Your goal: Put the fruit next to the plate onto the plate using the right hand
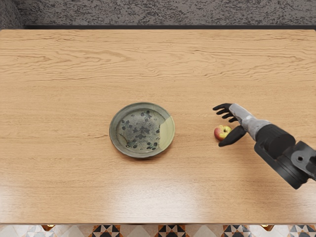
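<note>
1. Wooden tabletop (pixel 74 74), pale with a long running grain, fills nearly the whole head view. It carries the plate at about its middle. Beyond the plate, past the tabletop's far edge, runs a dark speckled wall (pixel 163 12). On the near side of the plate, below the front edge, a strip of patterned floor tiles (pixel 170 230) shows.
2. Right arm (pixel 276 148), dark grey with a lighter grey wrist, comes in from the picture's right edge. It lies well to the right of the plate and slants toward it.
3. Round plate (pixel 112 133) is grey-green with dark flower marks and a plain yellowish patch on its right side. It lies flat with nothing on it.
4. Right hand (pixel 234 121) is black and hangs to the right of the plate, well apart from it. Its fingers (pixel 221 107) are spread wide and point toward the plate, and they hold nothing. The thumb (pixel 232 139) reaches out separately on the nearer side.
5. Small fruit (pixel 221 132), red and yellow, sits on the tabletop to the right of the plate, clear of its rim. It lies between the thumb and the fingers, just beside the thumb. Whether the thumb touches it cannot be told.
</note>
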Motion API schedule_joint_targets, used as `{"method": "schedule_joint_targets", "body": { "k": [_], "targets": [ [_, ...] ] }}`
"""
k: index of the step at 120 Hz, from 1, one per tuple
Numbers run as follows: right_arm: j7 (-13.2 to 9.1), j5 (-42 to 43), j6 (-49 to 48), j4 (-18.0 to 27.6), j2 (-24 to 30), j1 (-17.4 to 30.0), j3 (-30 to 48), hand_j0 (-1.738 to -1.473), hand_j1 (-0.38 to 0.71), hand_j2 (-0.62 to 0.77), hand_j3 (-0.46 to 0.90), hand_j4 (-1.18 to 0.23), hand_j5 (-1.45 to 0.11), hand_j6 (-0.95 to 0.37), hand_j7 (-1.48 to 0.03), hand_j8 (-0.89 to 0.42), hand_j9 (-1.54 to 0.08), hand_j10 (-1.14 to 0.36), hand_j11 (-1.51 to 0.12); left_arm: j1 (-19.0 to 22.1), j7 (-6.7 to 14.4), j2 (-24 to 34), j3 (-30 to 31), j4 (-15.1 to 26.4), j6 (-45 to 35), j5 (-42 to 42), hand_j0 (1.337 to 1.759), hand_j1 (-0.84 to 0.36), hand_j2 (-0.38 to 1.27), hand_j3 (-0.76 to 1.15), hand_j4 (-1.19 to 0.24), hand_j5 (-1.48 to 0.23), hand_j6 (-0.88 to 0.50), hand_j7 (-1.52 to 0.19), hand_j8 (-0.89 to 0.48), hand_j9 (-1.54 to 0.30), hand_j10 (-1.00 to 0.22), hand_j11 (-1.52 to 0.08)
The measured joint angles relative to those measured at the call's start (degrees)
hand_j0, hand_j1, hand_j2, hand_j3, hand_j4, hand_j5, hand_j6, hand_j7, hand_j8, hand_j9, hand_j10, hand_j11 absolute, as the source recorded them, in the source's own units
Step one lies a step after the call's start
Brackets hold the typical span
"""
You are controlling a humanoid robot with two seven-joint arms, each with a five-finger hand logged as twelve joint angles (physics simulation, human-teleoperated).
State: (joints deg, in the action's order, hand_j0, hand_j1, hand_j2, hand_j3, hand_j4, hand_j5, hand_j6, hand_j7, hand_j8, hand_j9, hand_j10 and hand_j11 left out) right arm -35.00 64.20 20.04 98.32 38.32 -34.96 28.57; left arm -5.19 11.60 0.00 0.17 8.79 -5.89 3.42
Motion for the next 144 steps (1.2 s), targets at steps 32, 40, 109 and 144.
{"method": "schedule_joint_targets", "body": {
  "k": [32, 40, 109, 144],
  "targets": [
    [0.00, 0.67, 1.26, -0.52, -0.47, 1.23, -0.08, -1.658, 0.08, -0.07, 0.00, -0.36, -0.47, -0.36, -0.47, -0.36, -0.47, -0.36, -0.47, 0.00, 0.00, 0.00, 0.00, 0.00, 0.00, 0.00, 1.658, 0.34, 0.00, 0.00, -0.01, -0.01, -0.01, -0.01, -0.01, -0.01, -0.01, -0.01],
    [0.00, 0.66, 1.17, -0.59, -0.42, 1.35, -0.09, -1.658, 0.12, -0.08, 0.00, -0.39, -0.51, -0.39, -0.51, -0.39, -0.51, -0.39, -0.51, 0.00, 0.00, 0.00, 0.00, 0.00, -0.01, 0.00, 1.658, 0.34, 0.00, 0.00, -0.01, -0.01, -0.01, -0.01, -0.01, -0.01, -0.01, -0.01],
    [0.02, 0.17, 0.91, -0.65, -0.26, 1.48, 0.19, -1.657, 0.24, 0.00, 0.00, -0.52, -0.70, -0.53, -0.69, -0.40, -0.69, -0.48, -0.69, 0.00, 0.00, 0.00, 0.00, 0.00, 0.00, 0.00, 1.658, 0.34, 0.00, 0.00, -0.01, -0.01, -0.01, -0.01, -0.01, -0.01, -0.01, -0.01],
    [0.00, 0.11, 0.80, -0.48, -0.19, 1.32, 0.76, -1.657, 0.25, 0.03, 0.00, -0.53, -0.72, -0.54, -0.70, -0.40, -0.71, -0.47, -0.71, 0.00, 0.00, 0.00, 0.00, 0.00, 0.00, 0.00, 1.658, 0.34, 0.00, 0.00, -0.01, -0.01, -0.01, -0.01, -0.01, -0.01, -0.01, -0.01]
  ]
}}
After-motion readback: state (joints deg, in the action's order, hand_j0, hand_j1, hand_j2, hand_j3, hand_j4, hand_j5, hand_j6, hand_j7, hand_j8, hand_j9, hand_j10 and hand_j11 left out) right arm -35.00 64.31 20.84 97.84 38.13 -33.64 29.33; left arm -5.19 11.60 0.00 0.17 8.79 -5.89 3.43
